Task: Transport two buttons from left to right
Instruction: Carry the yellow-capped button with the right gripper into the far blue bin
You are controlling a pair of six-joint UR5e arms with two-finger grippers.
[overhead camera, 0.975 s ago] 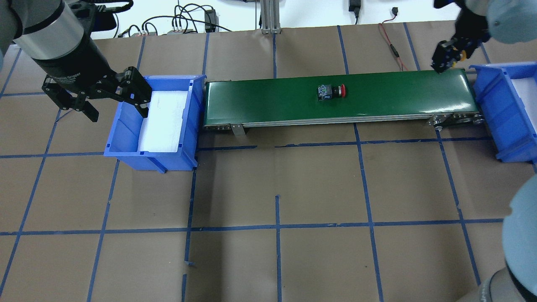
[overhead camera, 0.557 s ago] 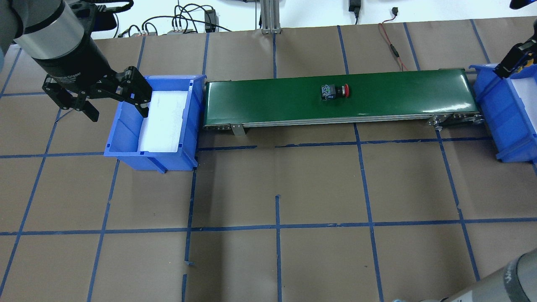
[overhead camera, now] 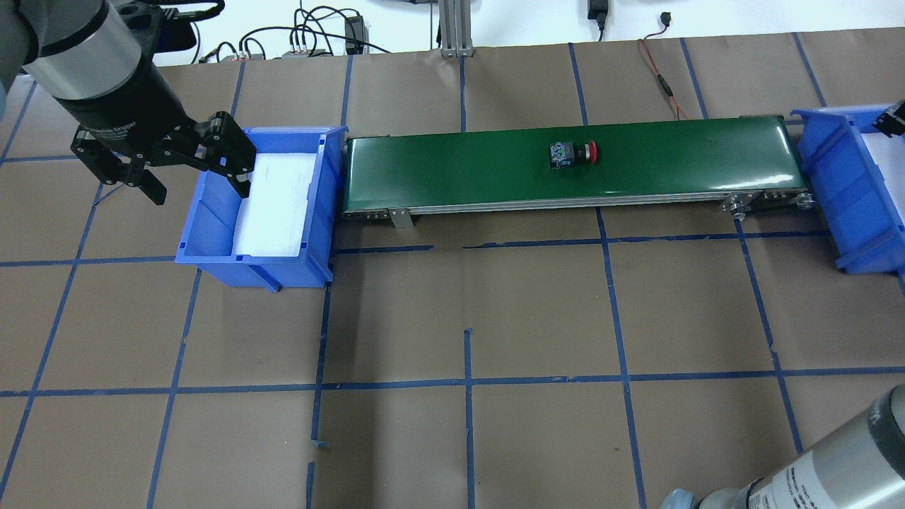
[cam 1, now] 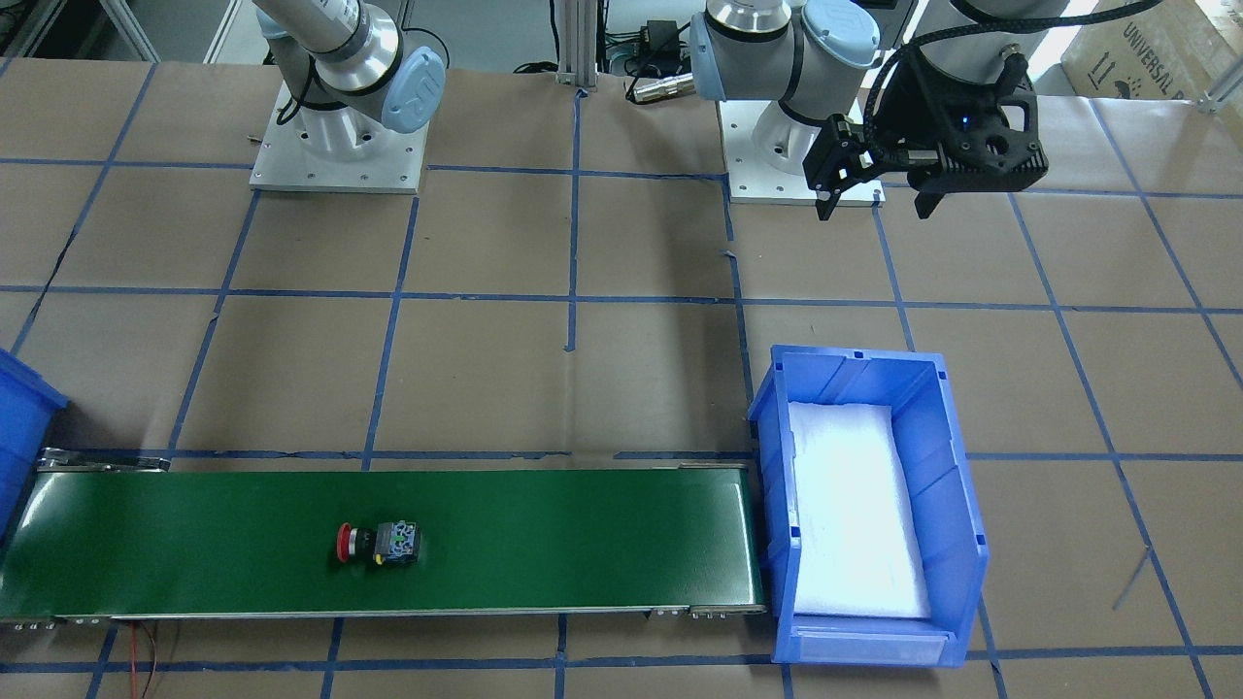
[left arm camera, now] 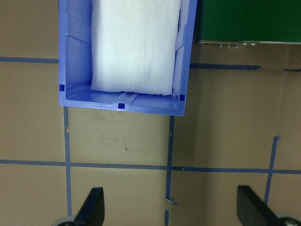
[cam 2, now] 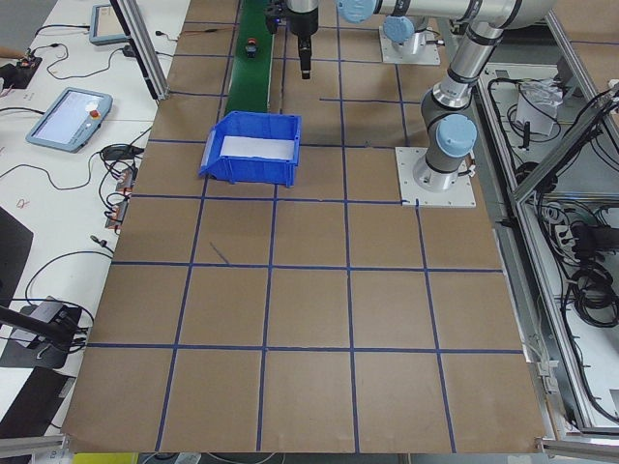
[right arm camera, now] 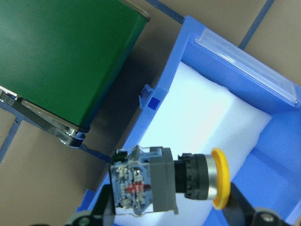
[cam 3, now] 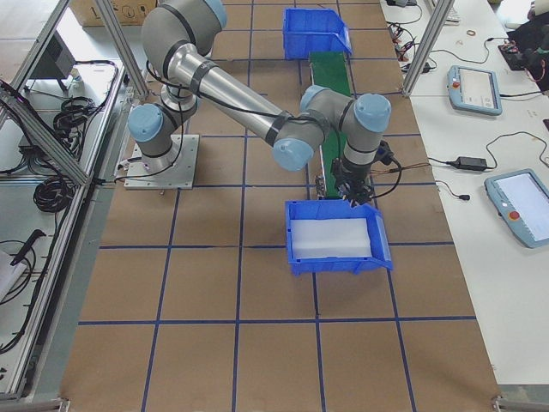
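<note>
The red-capped button has ridden rightward on the conveyor; the right gripper, clamped on the yellow-capped button, has reached the right bin. Neither is deposited; the left gripper gapes empty.

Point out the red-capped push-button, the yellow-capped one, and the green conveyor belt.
red-capped push-button switch point(overhead camera: 575, 153): overhead view, on its black collar.
yellow-capped push-button switch point(right arm camera: 164, 181): right wrist view, on its grey body block.
green conveyor belt point(overhead camera: 438, 166): overhead view, on bare belt left of centre.
</note>
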